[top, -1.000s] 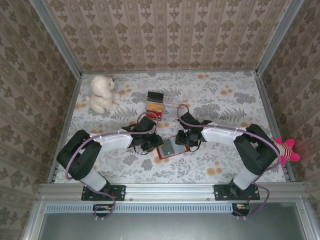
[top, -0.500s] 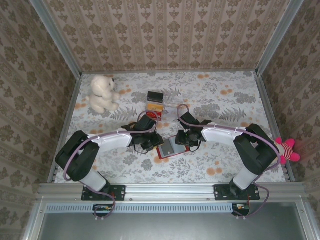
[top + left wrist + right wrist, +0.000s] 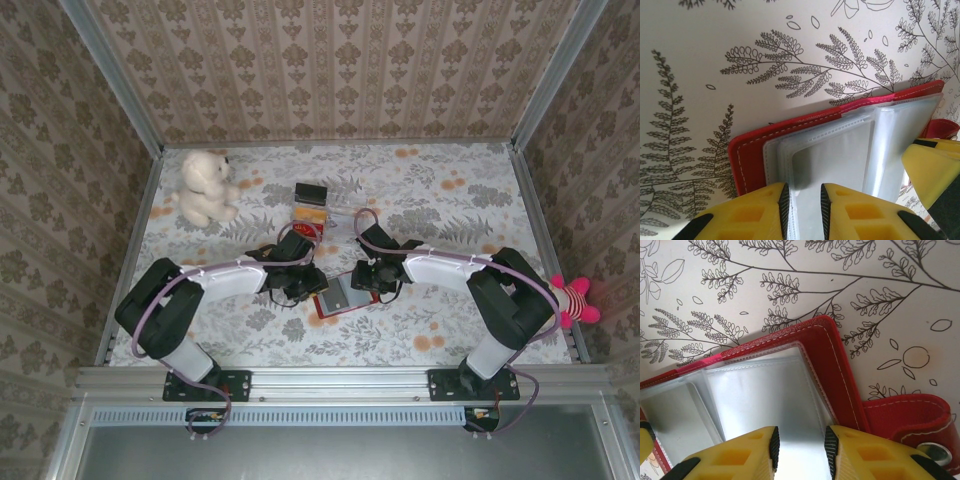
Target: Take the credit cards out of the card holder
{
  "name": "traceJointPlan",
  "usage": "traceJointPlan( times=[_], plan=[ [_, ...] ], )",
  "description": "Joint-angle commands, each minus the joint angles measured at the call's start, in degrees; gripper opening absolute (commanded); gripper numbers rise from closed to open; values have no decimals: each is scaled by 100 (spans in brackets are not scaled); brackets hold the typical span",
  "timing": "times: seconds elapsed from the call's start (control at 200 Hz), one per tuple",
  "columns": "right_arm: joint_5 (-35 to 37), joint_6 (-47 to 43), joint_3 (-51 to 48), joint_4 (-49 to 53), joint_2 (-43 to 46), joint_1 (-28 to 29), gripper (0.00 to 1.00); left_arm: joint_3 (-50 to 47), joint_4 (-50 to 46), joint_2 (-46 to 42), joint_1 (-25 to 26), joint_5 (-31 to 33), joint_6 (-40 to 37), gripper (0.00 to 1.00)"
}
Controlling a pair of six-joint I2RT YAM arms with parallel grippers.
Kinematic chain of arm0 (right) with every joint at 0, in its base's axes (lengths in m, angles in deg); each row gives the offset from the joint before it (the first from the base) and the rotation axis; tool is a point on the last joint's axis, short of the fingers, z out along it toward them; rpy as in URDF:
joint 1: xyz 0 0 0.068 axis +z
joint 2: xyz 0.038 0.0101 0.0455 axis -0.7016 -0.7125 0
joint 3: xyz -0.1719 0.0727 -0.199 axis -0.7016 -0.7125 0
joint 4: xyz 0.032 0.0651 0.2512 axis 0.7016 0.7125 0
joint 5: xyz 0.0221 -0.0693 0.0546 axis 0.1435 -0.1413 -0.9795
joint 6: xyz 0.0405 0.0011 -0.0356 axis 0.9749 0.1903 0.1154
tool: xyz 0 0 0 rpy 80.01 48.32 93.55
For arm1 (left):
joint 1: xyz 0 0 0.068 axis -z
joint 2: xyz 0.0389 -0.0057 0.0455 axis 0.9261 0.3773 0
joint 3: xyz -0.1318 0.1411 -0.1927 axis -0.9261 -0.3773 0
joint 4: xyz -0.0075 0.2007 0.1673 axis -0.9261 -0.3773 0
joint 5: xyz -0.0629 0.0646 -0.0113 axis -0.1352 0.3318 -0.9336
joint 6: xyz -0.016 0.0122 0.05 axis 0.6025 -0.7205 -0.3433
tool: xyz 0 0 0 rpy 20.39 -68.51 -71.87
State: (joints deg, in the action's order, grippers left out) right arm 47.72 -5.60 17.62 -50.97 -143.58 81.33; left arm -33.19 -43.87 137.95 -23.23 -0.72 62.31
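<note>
Tabletop [image 3: 450, 200] bears the card holder [image 3: 342, 296] lying open near its middle, no credit cards visibly out, so the task looks barely begun. Left claw [image 3: 805, 200] and right claw [image 3: 802, 445] sit narrowly parted on its clear sleeves [image 3: 840, 150], pinching or not I cannot tell; teddy bear [image 3: 205, 186], packet [image 3: 310, 222] and black block [image 3: 312, 190] lie far, blocking nothing.

The card holder [image 3: 338, 297] lies open on the desk [image 3: 430, 190] at centre frame. Above it in the frame sits a packet [image 3: 309, 220], with a small block [image 3: 312, 191] just beyond. A teddy bear [image 3: 206, 187] sits upper left; a stuffed toy [image 3: 575, 298] lies past the desk's right edge.
</note>
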Motion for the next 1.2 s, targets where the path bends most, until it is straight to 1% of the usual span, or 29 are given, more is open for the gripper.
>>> traceJointPlan(
  times=[0.0,0.19,0.525,0.76,1.2],
  plan=[
    [-277,-22,-102,364,-330,31,34,134,75,128,2,-111,-101,27],
    [-304,-30,-115,348,-352,32,32,114,265,184,-7,-256,-101,21],
    [-321,-56,-111,335,-359,31,32,-110,727,111,-122,-492,14,23],
    [-321,-61,-107,337,-368,22,31,-327,1290,74,-227,-794,109,23],
    [-410,-59,-82,325,-320,-17,31,-277,1135,-59,-241,-771,-154,21]
  ],
)
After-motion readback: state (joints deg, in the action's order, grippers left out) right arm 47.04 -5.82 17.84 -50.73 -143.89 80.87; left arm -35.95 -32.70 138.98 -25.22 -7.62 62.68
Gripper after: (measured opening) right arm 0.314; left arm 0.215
